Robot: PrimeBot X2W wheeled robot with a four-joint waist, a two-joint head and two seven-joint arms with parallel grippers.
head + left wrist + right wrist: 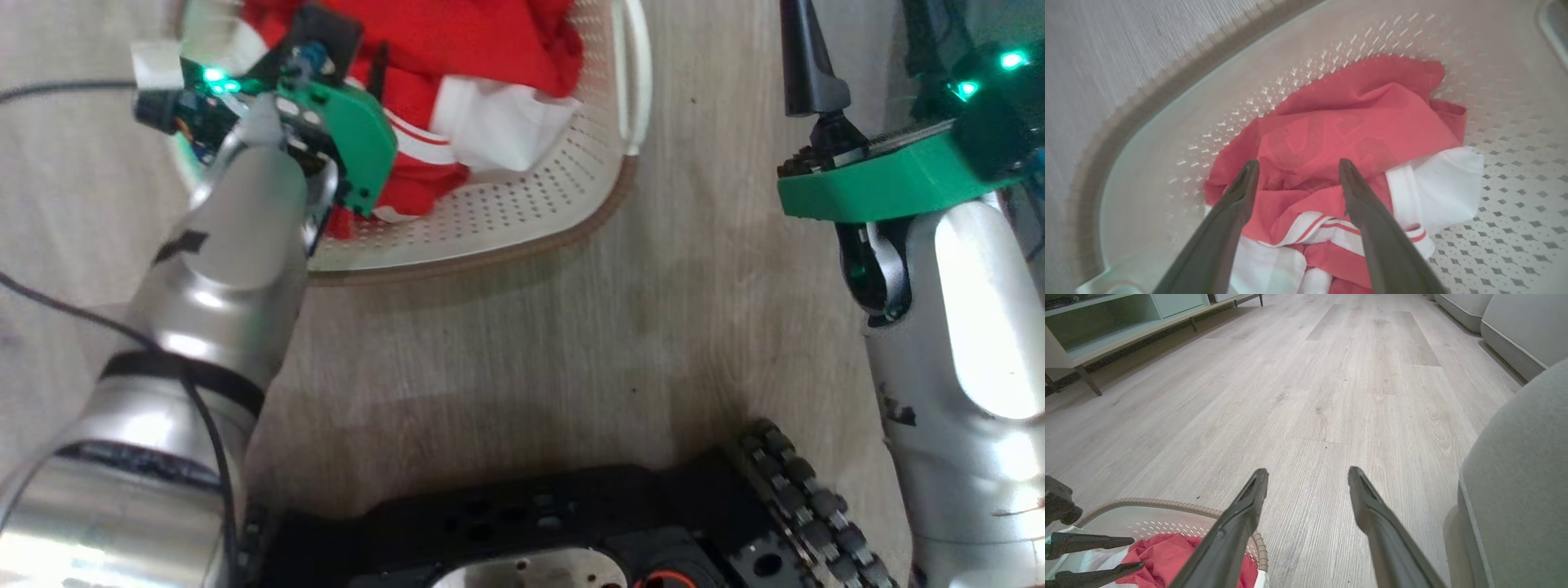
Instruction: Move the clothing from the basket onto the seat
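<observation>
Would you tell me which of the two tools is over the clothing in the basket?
The left tool, open above the red clothing in the basket; the right tool is open over the floor.

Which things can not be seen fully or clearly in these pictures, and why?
Head view: the basket is cut off by the top edge, and the left arm hides its left part.
Left wrist view: whether the open left gripper touches the clothing cannot be told.
Right wrist view: the seat is cut off by the right edge.
</observation>
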